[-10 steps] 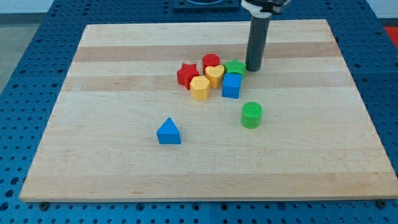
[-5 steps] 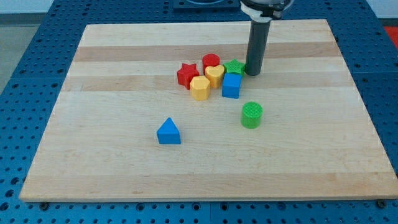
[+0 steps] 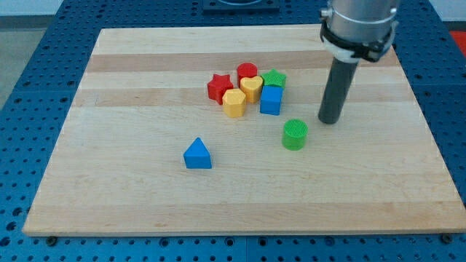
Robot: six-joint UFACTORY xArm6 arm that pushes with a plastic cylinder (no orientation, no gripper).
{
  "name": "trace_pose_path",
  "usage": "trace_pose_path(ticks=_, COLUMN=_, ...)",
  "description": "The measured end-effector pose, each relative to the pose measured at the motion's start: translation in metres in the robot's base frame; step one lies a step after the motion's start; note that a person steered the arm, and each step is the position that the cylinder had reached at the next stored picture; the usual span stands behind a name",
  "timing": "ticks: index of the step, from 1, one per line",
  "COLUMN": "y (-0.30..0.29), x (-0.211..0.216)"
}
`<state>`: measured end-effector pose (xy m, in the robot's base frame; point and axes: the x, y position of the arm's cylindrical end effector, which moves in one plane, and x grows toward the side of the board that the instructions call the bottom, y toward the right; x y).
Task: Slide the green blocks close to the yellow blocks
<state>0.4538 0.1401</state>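
Observation:
A green star block (image 3: 275, 78) sits in the cluster, touching the yellow heart block (image 3: 251, 88) and the blue cube (image 3: 271, 100). A yellow hexagon block (image 3: 234, 103) lies just below-left of the heart. A green cylinder (image 3: 295, 135) stands alone below the cluster, toward the view's bottom right of it. My tip (image 3: 329, 120) rests on the board to the right of the green cylinder and slightly above it, with a small gap between them.
A red star block (image 3: 218, 86) and a red cylinder (image 3: 247, 71) sit at the cluster's left and top. A blue triangle block (image 3: 197, 154) lies alone toward the view's lower left. The wooden board (image 3: 145, 87) lies on a blue perforated table.
My tip has left the right side of the green star and moved down and right, to beside the green cylinder. No block has visibly moved.

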Motion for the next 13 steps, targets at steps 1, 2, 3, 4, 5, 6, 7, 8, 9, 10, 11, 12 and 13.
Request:
trace_pose_path(ticks=1, y=-0.007, x=0.026)
trace_pose_path(ticks=2, y=-0.031, x=0.040)
trace_pose_path(ticks=3, y=-0.058, x=0.040)
trace_pose_path(ticks=4, y=-0.079, x=0.040)
trace_pose_path(ticks=5, y=-0.093, x=0.040)
trace_pose_path(ticks=6, y=-0.096, x=0.039)
trace_pose_path(ticks=7, y=-0.096, x=0.038)
trace_pose_path(ticks=8, y=-0.096, x=0.038)
trace_pose_path(ticks=9, y=-0.096, x=0.033)
trace_pose_path(ticks=10, y=-0.096, x=0.028)
trace_pose_path(ticks=11, y=-0.090, x=0.028)
trace_pose_path(ticks=12, y=-0.085, x=0.028)
trace_pose_path(ticks=13, y=-0.085, x=0.021)
